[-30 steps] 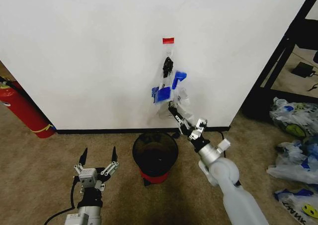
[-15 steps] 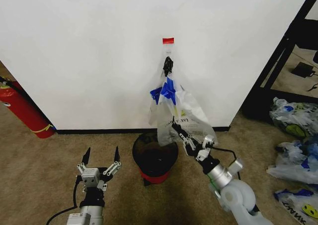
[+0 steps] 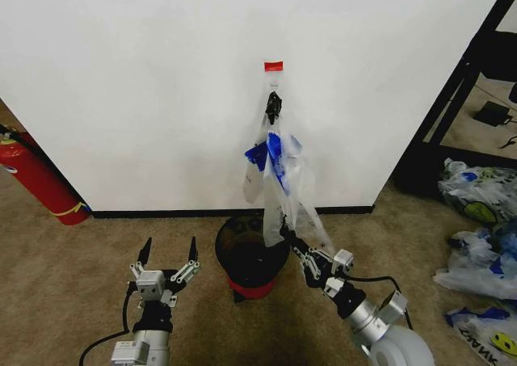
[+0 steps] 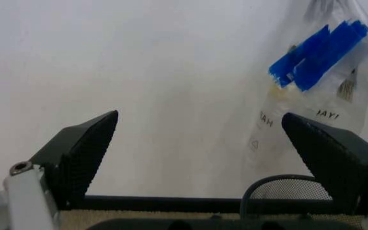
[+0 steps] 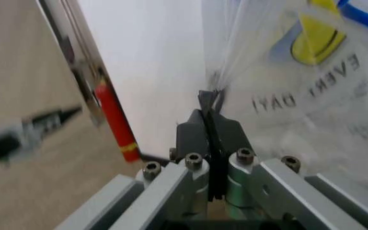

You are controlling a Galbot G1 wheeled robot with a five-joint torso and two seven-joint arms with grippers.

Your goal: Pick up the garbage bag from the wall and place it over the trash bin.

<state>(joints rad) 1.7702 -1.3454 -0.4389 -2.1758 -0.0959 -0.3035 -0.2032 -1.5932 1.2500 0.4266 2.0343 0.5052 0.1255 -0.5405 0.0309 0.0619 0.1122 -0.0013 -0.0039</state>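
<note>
Right gripper fingers pressed together, pinching a gathered fold of the garbage bag; yellow smiley + "EVERY DAY" print visible. Red fire extinguisher stands by the wall.

Silver metal arms, black ridged fingers on both grippers, hex screws across the bracket, thin black cables trailing behind.
</note>
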